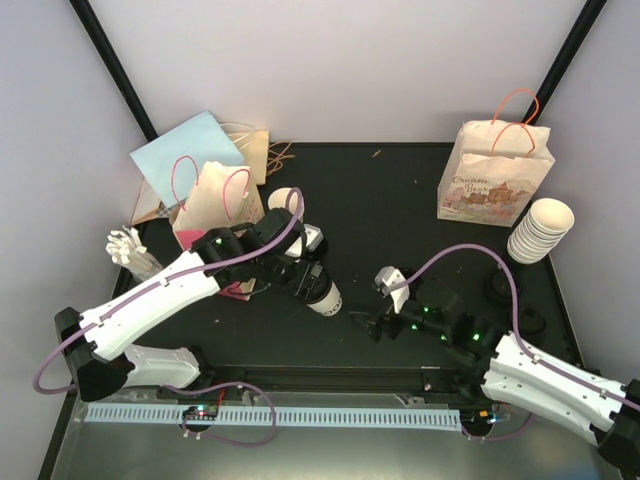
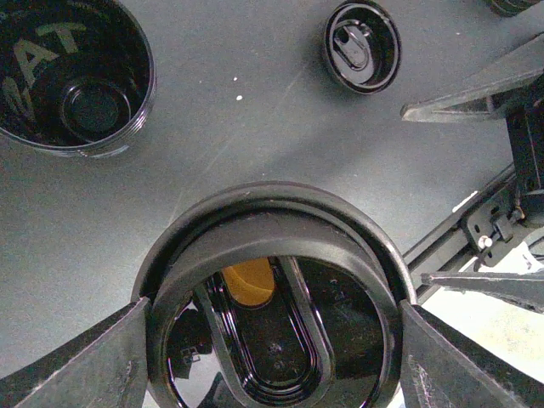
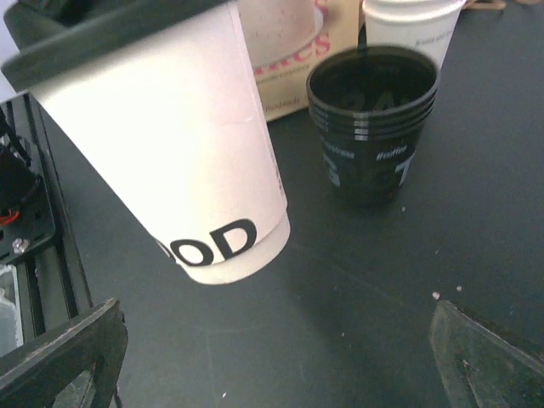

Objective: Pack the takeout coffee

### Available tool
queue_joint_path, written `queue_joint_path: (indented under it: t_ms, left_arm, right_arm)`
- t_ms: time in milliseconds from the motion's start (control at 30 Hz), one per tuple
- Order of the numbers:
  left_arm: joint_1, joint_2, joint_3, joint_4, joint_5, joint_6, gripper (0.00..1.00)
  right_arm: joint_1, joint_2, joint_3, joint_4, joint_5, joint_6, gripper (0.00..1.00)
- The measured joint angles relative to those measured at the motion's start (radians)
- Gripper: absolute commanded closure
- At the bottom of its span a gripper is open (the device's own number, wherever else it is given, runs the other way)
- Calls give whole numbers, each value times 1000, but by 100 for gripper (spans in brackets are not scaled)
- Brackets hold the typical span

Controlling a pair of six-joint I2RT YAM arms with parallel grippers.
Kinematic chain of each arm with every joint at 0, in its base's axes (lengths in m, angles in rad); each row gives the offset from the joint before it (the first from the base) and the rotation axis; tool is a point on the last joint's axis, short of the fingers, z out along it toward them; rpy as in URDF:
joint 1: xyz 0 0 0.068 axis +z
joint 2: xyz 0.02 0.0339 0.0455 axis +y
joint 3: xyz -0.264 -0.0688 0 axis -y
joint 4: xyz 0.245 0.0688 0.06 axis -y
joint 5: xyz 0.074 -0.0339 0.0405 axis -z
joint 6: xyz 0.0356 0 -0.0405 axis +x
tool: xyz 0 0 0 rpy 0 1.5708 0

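White paper cup (image 3: pixel 170 144), tapered and smooth, with bold black lettering near its base, hangs tilted in the left gripper (image 2: pixel 274 314). The two dark wedge-shaped fingers (image 2: pixel 93 357) press on opposite sides of its lid (image 2: pixel 272 280), so the grasp is at the cup's top. The lid is glossy black plastic, round, with a raised rim and an oval recess across its middle. A small amber patch shows at one end of that recess. From the right wrist view the cup's base appears raised off the matte black table (image 1: pixel 400 200), with a soft shadow under it.

The right gripper (image 3: pixel 274 319) stands wide open and holds nothing. Its dark fingertips sit at the bottom corners of its own view, just in front of the cup and low over the table.

A nested stack of black cups (image 3: pixel 374 119), shiny and ribbed at the rims, with pale lettering, stands upright on the table beyond the held cup. A loose lid (image 2: pixel 361 47), round and black, lies flat on the table well apart from that stack.

At the far right corner a printed kraft paper bag (image 1: pixel 495 175) with thin orange loop handles stands upright. Just beside it is a leaning stack of white cups (image 1: pixel 540 230).
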Motion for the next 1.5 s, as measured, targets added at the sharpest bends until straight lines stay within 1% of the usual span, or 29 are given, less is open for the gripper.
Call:
queue_joint_path:
  t_ms: [167,300,467,600,733,867,967,1033,1133,1233,1433,1500]
  left_arm:
    - [1,-16,50,-34,4,13,28]
    - [6,-59,92,-53,0,17,28]
    - [13,-139,92,-51,-10,24,28]
    - [13,-140,58,-43,0,35,28]
    - [13,-79,12,-41,17,43,29]
    - [4,4,-17,-17,15,51,29]
    - [-17,59,-21,2,0,53,29]
    - [-32,96,-21,18,-15,53,29]
    - [-56,137,-21,40,-47,53,29]
    - [-86,172,-20,55,-87,52,29]
    - [-129,258,9,55,-151,50,28]
    - [-136,275,15,58,-167,48,25]
  right_arm:
    - [0,-37,4,30,45,-9,0]
    - [0,-43,22,28,100,1,0]
    - [0,-45,58,21,171,31,0]
    - [0,-48,82,2,211,54,0]
    - [0,-59,92,-27,261,82,0]
    - [0,-59,117,-98,367,156,0]
    - [-1,-19,171,-188,445,219,0]
    - [-3,50,235,-249,477,252,0]
    - [-16,152,303,-317,496,283,0]
    - [-32,217,324,-359,502,301,0]
    - [-49,232,324,-389,497,312,0]
    - [-56,235,324,-393,494,312,0]
